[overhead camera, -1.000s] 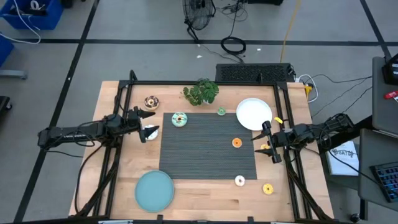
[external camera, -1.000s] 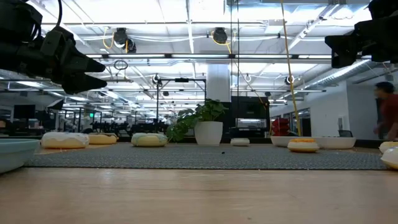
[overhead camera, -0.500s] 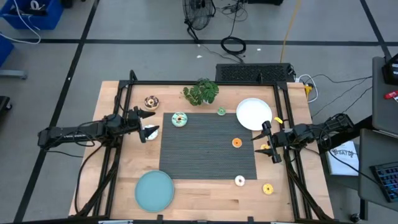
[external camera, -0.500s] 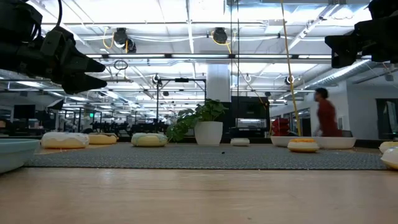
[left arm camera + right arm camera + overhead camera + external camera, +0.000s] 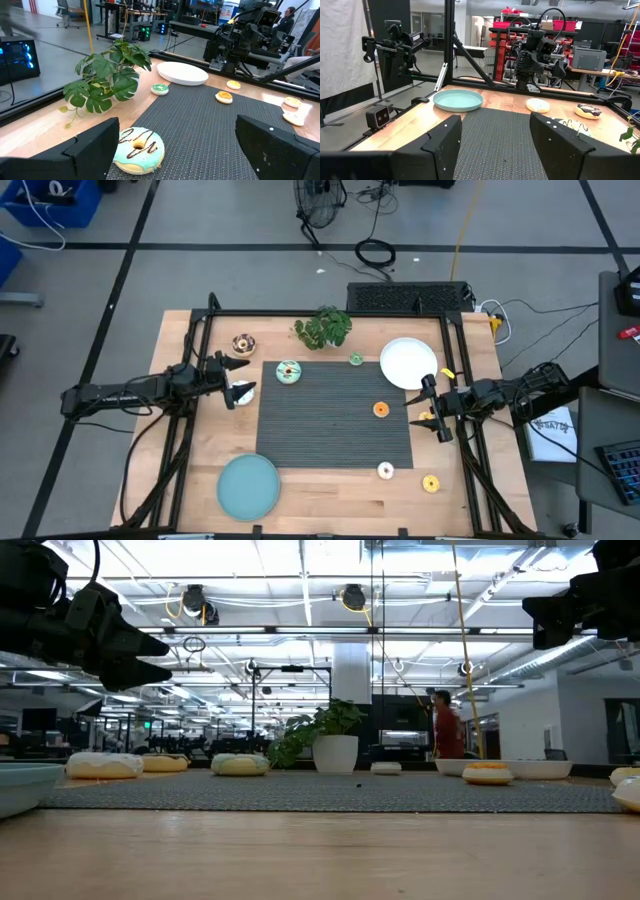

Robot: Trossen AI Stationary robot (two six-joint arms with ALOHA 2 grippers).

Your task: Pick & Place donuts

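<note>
Left gripper [image 5: 240,377] at table's left side, fingers spread wide, nothing between them. Right gripper [image 5: 432,409] at right side, jaws apart, apparently empty. Both arms reach inward, low over table.

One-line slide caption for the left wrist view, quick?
Left gripper open and empty above the mat, facing a teal-iced donut, the plant and the white plate.

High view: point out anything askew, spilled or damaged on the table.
Nothing stands out. The small toy donuts lie flat and scattered, such as the teal-iced one on the dark ribbed mat and the brown-iced one on bare wood. The round white plate and round teal plate sit flat, both bare. The leafy green plant stands upright.
</note>
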